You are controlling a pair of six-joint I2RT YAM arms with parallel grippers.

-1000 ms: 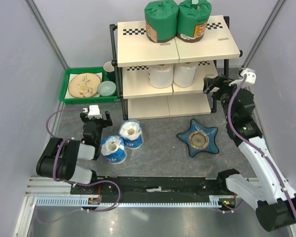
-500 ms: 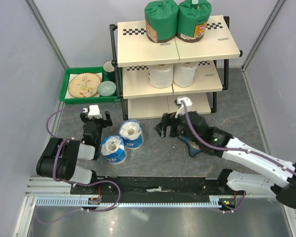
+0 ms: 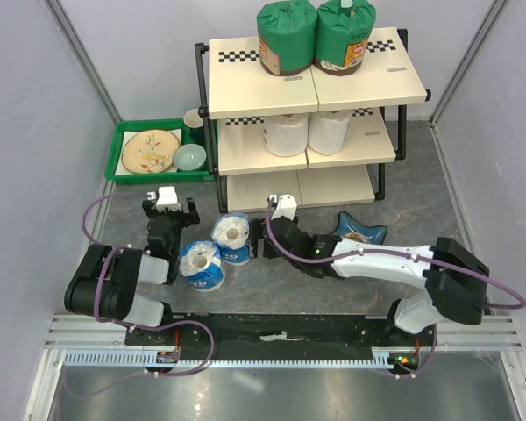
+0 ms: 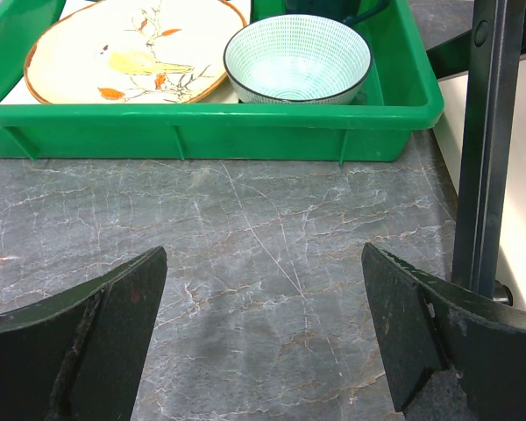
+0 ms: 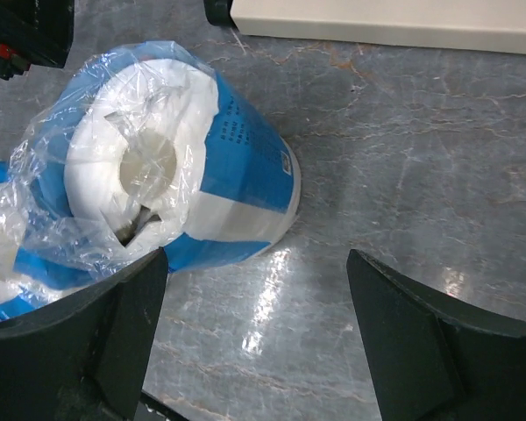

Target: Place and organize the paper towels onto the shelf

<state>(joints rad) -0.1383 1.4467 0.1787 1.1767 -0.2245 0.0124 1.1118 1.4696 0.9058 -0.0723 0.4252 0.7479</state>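
Note:
The shelf (image 3: 245, 92) stands at the back, with two green-wrapped paper towels (image 3: 287, 39) on its top board and two white ones (image 3: 305, 133) on the middle board. Two blue-and-white paper towels stand on the table, one (image 3: 231, 237) behind the other (image 3: 201, 263). My right gripper (image 3: 261, 239) hovers open just right of the rear blue roll. In the right wrist view that roll (image 5: 193, 184) lies ahead and left of the open gripper (image 5: 254, 324), with nothing between the fingers. My left gripper (image 3: 168, 215) rests open and empty over bare table (image 4: 263, 324).
A green tray (image 3: 123, 149) with a plate (image 4: 131, 44) and a bowl (image 4: 296, 57) sits left of the shelf. A blue star-shaped dish (image 3: 364, 235) lies partly under my right arm. The shelf's black leg (image 4: 486, 149) rises to the right of my left gripper.
My right arm has swung from the shelf's right side down and left across the table to the rear blue roll. The left arm has not moved.

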